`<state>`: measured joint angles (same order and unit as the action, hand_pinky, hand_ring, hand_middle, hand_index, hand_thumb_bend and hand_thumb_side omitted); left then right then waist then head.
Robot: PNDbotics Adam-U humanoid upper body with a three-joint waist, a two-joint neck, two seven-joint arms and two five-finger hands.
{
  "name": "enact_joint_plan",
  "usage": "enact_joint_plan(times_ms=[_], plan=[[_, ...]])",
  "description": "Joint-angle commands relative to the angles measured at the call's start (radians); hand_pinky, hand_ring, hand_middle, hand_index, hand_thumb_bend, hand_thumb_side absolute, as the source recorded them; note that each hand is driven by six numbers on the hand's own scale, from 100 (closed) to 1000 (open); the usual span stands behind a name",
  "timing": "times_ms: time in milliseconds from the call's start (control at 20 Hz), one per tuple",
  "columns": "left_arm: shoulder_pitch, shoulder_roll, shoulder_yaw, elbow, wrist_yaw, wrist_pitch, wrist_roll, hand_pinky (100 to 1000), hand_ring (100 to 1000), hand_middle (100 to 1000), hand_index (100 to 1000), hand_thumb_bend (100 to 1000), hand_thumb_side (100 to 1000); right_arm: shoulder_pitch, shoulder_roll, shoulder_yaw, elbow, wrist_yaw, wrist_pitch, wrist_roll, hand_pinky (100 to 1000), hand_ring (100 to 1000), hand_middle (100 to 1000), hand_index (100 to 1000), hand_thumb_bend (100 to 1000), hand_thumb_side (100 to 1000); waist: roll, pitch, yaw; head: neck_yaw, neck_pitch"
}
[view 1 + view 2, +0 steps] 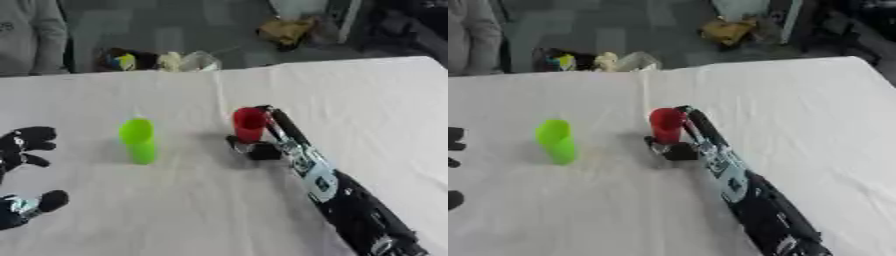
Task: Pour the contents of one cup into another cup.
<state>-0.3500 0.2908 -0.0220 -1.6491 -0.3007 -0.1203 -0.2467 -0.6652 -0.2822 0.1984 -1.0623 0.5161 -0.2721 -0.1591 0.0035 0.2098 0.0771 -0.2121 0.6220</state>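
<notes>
The right hand reaches in from the lower right, fingers wrapped around one upright red plastic cup. The left hand rests at the lower left, fingers released. One upright green plastic cup stands left of the red, apart, on the white-clothed counter; grey floor lies beyond.

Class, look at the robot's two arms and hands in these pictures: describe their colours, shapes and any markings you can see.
The right arm is a long, mostly black limb with a pale silver-white section along the forearm bearing small dark markings. The right hand is black, with slim fingers. The left hand is black too, with rounded fingertips; a bluish-white patch shows near its wrist. No cables can be made out.
</notes>
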Motion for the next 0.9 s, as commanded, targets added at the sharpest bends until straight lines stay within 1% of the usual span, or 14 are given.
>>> enact_joint_plan(times_ms=[50, 250, 350, 550, 650, 750, 900], plan=[[-0.026, 0.029, -0.006, 0.016, -0.012, -0.003, 0.017, 621, 753, 797, 807, 1000, 630, -0.012, -0.024, -0.001, -0.049, -0.015, 0.008, -0.002, 869, 820, 152, 316, 100, 100, 0.001, -0.02, -0.009, 0.005, -0.001], [-0.042, 0.039, -0.013, 0.065, -0.045, -0.006, 0.053, 619, 749, 792, 809, 976, 597, -0.002, -0.038, -0.003, -0.099, -0.037, 0.014, -0.005, 869, 818, 156, 320, 100, 100, 0.0, -0.023, -0.032, 0.01, 0.002], [-0.05, 0.044, -0.017, 0.095, -0.066, -0.005, 0.082, 621, 753, 794, 812, 947, 586, 0.005, -0.047, -0.004, -0.127, -0.05, 0.019, -0.007, 869, 817, 157, 320, 100, 100, -0.002, -0.025, -0.041, 0.013, 0.003], [-0.069, 0.052, -0.024, 0.158, -0.113, -0.005, 0.173, 626, 761, 805, 819, 913, 561, 0.021, -0.059, -0.006, -0.176, -0.075, 0.032, -0.008, 870, 816, 159, 322, 100, 100, -0.006, -0.027, -0.059, 0.02, 0.003], [-0.079, 0.053, -0.029, 0.193, -0.138, -0.007, 0.218, 627, 762, 807, 834, 881, 544, 0.028, -0.063, -0.008, -0.192, -0.085, 0.038, -0.009, 870, 816, 159, 323, 100, 100, -0.007, -0.027, -0.073, 0.022, 0.003], [-0.091, 0.052, -0.037, 0.225, -0.161, -0.013, 0.253, 631, 765, 808, 836, 874, 541, 0.033, -0.065, -0.01, -0.203, -0.093, 0.042, -0.012, 869, 814, 158, 323, 100, 100, -0.008, -0.027, -0.084, 0.024, 0.003], [-0.11, 0.046, -0.049, 0.275, -0.187, -0.032, 0.278, 631, 766, 809, 837, 876, 542, 0.038, -0.067, -0.012, -0.215, -0.1, 0.047, -0.016, 869, 813, 158, 323, 100, 100, -0.01, -0.026, -0.097, 0.026, 0.002]])
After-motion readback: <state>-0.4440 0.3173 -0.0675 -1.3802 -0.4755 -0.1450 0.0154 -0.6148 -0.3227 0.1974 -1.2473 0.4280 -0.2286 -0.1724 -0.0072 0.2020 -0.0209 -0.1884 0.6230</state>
